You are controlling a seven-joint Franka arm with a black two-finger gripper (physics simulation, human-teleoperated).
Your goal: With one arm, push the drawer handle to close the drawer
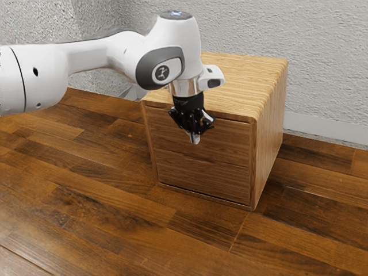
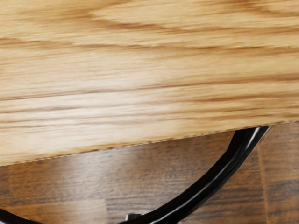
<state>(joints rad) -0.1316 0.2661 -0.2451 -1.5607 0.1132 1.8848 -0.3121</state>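
Upper drawer [image 1: 233, 138], judged the one meant, is seen beneath the cabinet [image 1: 270, 121] top, apparently near flush. Fingers [image 1: 196, 138] are closed before it. Firm sliding is expected; a central push is advised, cabinet edges avoided. Floor [image 1: 115, 218] before the cabinet is unobstructed; behind it, wall [image 1: 328, 75] is noted.

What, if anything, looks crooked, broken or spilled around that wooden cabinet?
Nothing stands out. The cabinet stands upright, its upper drawer front and lower drawer front look roughly flush with its frame, and I see no damage or spill.
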